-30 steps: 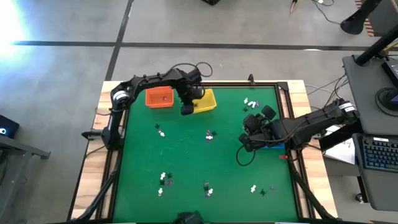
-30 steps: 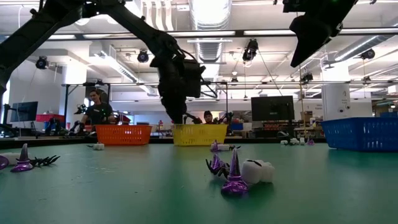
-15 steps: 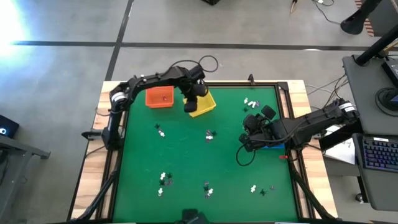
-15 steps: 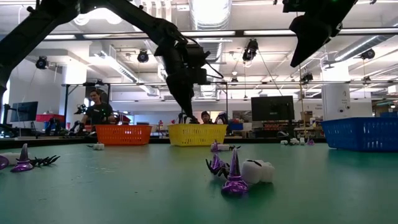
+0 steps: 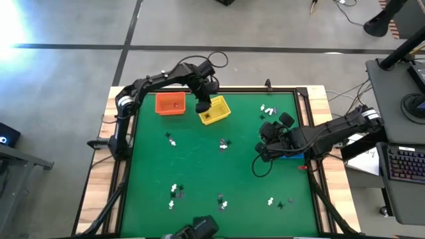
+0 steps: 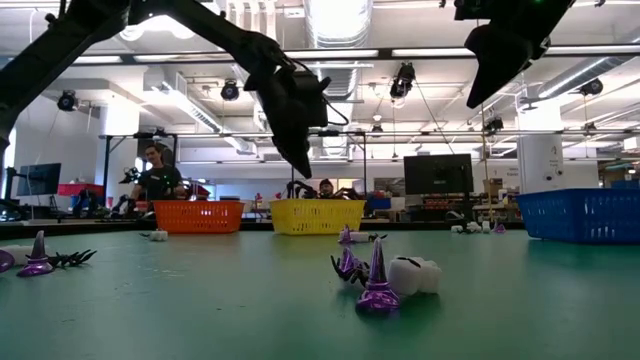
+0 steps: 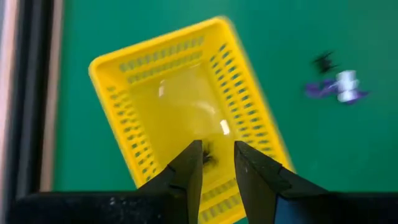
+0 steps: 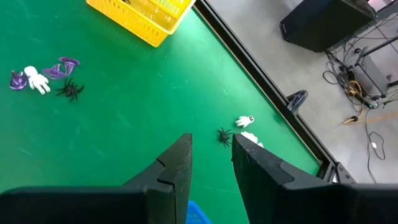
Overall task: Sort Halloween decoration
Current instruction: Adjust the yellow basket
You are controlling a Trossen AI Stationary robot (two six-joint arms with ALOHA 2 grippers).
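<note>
Over the yellow basket (image 5: 214, 110), at the far edge of the green table (image 5: 199, 166): left gripper (image 7: 217, 163), fingers a little apart, nothing held. Inside that basket, one small dark thing (image 7: 208, 157), maybe a black spider, hard to tell. Out by the blue basket (image 6: 585, 214): right gripper (image 8: 210, 149), waiting high up, fingers a little apart, empty too. All over the table, lots of Halloween decoration (image 5: 224, 144) still to sort, white, black and purple bits. Only just begun, most of the job left.
</note>
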